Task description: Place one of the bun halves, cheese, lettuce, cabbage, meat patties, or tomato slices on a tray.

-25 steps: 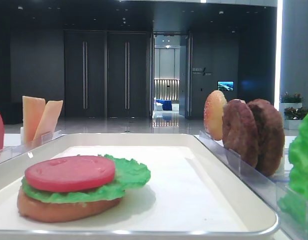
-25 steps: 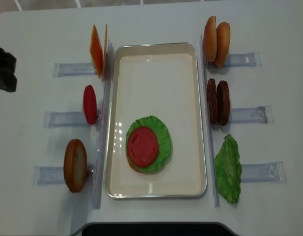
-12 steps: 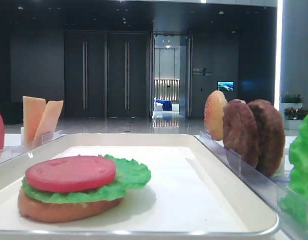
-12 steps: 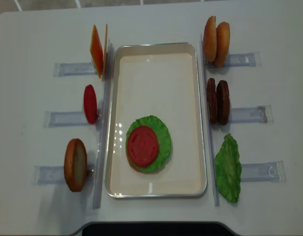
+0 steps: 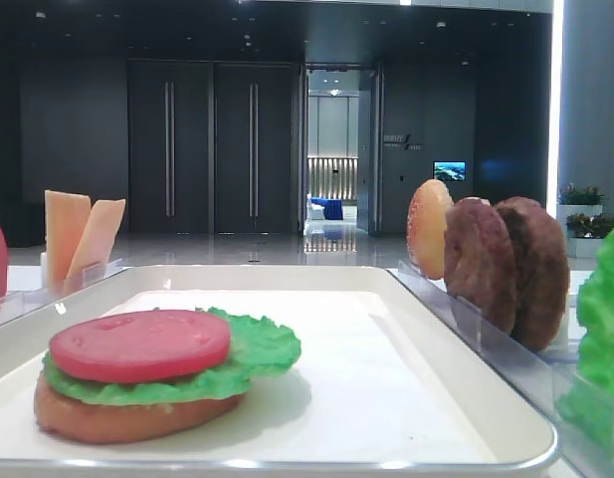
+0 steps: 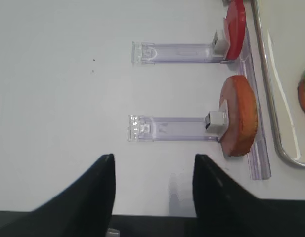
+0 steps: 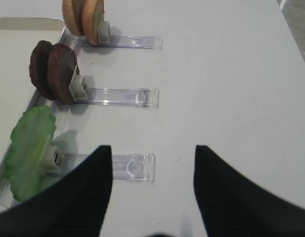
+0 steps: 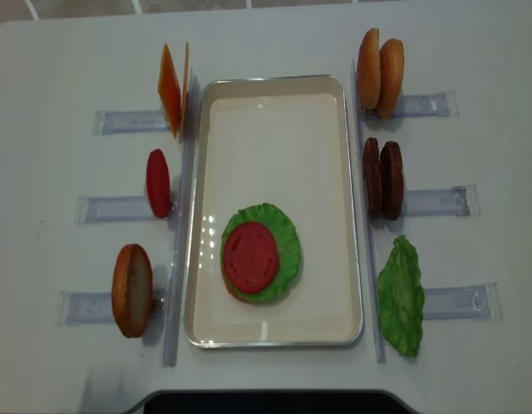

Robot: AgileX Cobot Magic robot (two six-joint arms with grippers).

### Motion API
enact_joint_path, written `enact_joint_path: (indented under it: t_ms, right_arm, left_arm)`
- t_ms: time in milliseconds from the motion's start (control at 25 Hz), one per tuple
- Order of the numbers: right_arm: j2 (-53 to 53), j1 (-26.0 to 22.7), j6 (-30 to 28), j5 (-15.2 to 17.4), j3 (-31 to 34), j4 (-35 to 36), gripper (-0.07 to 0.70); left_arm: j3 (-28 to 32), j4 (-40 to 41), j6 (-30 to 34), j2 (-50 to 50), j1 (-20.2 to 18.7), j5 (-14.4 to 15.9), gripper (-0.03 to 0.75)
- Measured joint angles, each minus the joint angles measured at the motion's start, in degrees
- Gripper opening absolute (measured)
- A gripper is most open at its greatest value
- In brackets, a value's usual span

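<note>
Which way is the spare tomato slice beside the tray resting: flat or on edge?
On edge. The tomato slice stands upright in its clear holder left of the tray, showing only a narrow profile from above.

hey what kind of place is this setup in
Probably a lobby or showroom, not a kitchen: tall dark double doors, a glossy floor and a wall screen behind a white table of toy burger parts.

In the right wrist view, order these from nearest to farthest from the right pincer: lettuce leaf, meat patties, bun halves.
1. Lettuce leaf, lower left, nearest the right pincer.
2. Meat patties, left, middle holder.
3. Bun halves, top left, farthest.
</note>
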Motion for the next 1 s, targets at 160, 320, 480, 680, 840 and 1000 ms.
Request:
enact_joint_path:
  t_ms: [160,320,480,680,840,1000]
  right_arm:
    - [0.0,0.0,0.0,0.0,0.0,0.0,0.360]
    - [0.0,0.0,0.0,0.0,0.0,0.0,0.360]
    - [0.0,0.0,0.0,0.0,0.0,0.0,0.360]
    - [0.0,0.0,0.0,0.0,0.0,0.0,0.360]
    - [0.0,0.0,0.0,0.0,0.0,0.0,0.360]
    - [0.0,0.0,0.0,0.0,0.0,0.0,0.360]
  left_arm:
    - [2.5,0.0,0.1,-4.7,0.0,-1.4,0.391]
    - [5.5,-0.1,0.2,-8.1,0.0,-2.1,0.391]
    - [6.1,-0.6,0.3,-11.0,0.0,-3.2,0.391]
    - [6.2,-0.9,0.3,-12.9,0.0,-4.0,0.391]
    - [7.2,-1.3,0.3,-12.9,0.0,-4.8,0.391]
    - [7.7,-1.5,0.3,-12.9,0.0,-5.9,0.391]
